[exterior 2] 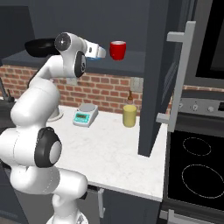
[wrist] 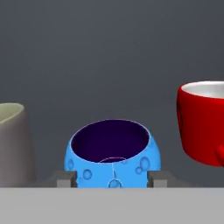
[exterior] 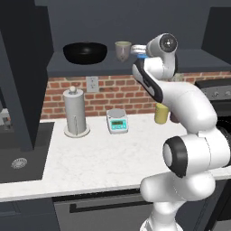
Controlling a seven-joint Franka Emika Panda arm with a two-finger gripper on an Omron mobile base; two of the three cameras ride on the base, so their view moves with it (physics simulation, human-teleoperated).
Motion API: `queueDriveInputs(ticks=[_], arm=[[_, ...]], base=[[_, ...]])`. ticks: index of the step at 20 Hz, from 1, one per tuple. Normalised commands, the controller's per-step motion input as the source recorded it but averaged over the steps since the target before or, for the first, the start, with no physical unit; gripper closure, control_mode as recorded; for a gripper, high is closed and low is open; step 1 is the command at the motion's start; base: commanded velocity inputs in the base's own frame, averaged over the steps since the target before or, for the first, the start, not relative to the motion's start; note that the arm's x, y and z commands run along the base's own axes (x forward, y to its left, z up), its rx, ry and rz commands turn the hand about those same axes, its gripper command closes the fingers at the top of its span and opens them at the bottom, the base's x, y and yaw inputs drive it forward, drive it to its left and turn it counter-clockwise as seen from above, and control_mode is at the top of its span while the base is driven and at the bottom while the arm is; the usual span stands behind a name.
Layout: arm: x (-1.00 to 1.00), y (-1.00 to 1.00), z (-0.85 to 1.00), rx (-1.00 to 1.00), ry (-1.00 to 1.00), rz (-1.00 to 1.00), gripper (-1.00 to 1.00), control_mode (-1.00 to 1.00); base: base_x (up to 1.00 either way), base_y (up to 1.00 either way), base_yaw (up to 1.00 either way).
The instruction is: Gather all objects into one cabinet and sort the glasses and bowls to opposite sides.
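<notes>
Blue bowl (wrist: 111, 153) sat on the cabinet shelf (exterior: 189, 61) between the grey cup (wrist: 13, 144) and red cup (wrist: 203, 124), the tool (wrist: 111, 178) spread on either side of it, so a careless sideways move risked knocking either cup.

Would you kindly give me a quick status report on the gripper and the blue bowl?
Gripper up at cabinet shelf, fingers either side of blue bowl. Grey-beige cup and red cup flank it closely.
</notes>
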Motion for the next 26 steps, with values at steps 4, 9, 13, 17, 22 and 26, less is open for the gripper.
queueDriveInputs(ticks=[4, 9, 13, 17, 22, 26], arm=[[-0.03, 0.00, 0.11, 0.00, 0.00, 0.00, -1.00, -1.00], [-0.67, 0.00, 0.06, 0.00, -0.06, 0.00, -1.00, -1.00], [-1.00, 0.00, 0.01, 0.00, -0.15, 0.00, -1.00, -1.00], [-1.00, 0.00, 0.00, -0.02, -0.21, 0.03, -1.00, -1.00], [-1.00, 0.00, 0.07, 0.00, -0.19, 0.04, -1.00, -1.00], [-1.00, 0.00, 0.04, 0.00, -0.18, 0.07, -1.00, -1.00]], base=[[0.00, 0.00, 0.00], [0.00, 0.00, 0.00], [0.00, 0.00, 0.00], [0.00, 0.00, 0.00], [0.00, 0.00, 0.00], [0.00, 0.00, 0.00]])
